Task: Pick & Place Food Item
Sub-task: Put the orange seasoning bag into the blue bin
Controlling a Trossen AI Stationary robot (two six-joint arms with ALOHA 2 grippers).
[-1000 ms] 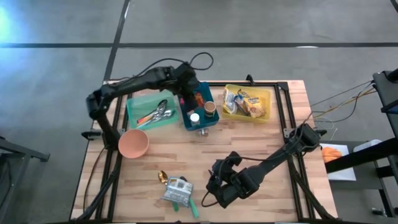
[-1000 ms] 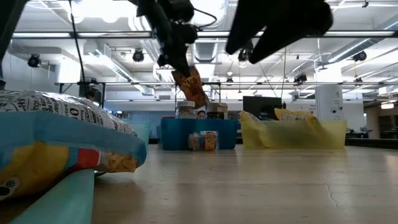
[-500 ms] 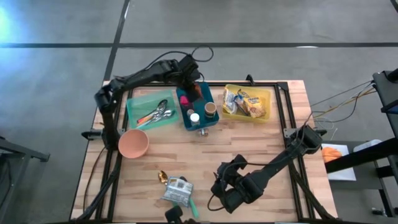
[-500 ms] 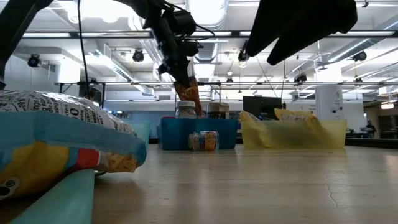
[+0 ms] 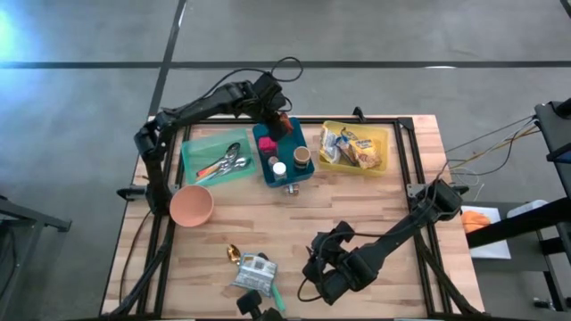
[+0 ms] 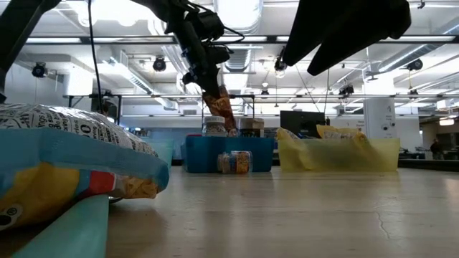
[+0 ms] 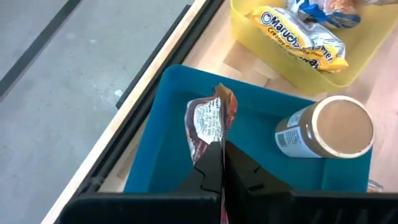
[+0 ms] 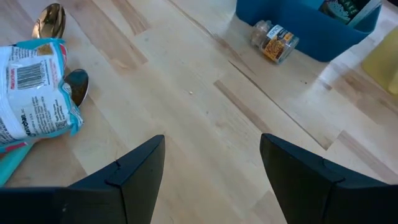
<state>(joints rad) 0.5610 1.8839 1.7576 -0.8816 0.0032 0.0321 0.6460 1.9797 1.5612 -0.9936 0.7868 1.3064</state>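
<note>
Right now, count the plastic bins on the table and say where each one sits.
3, in a row along the table's far edge: the green bin on the left holding utensils, the blue bin in the middle, and the yellow bin on the right holding snack packets.

Both arms (image 5: 192,114) are matte black, built of slim jointed links with bulkier rounded housings at the joints, a thin black cable (image 5: 287,68) looping off the left one, and each ends in two flat, wedge-shaped dark fingers (image 8: 134,171).
</note>
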